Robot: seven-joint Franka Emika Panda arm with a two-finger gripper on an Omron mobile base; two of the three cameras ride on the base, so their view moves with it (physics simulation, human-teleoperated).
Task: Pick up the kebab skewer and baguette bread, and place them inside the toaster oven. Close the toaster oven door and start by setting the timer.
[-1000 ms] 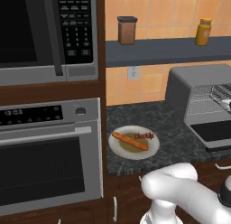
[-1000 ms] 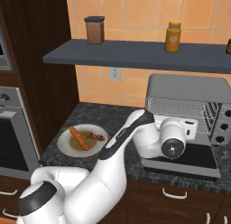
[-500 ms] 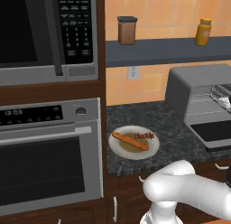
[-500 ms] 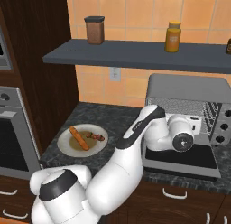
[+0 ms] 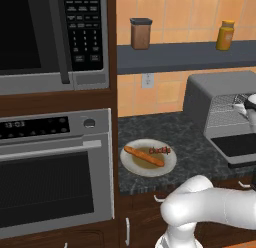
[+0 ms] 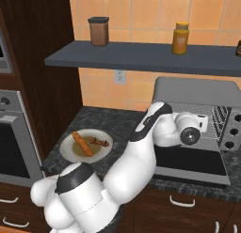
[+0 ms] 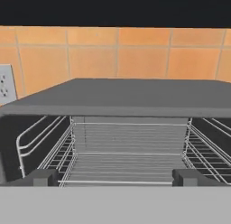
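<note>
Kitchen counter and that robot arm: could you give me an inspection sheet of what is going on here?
Surface: dark speckled counter.
Job's things: kebab skewer and baguette bread lie on a plate; toaster oven stands with its door folded down, wire rack bare.
Clutter: brown jar and yellow jar on the shelf.
Grippers: gripper open, facing into the toaster oven, holding nothing.
Cables: nothing seen.
Surroundings: microwave, built-in oven, wall outlet.

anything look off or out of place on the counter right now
Nothing stands out. The toaster oven has its door folded down flat and its wire rack sits level and bare. The kebab skewer and baguette bread lie side by side on the plate, nothing spilled. The gripper faces the oven's opening, jaws open.
</note>
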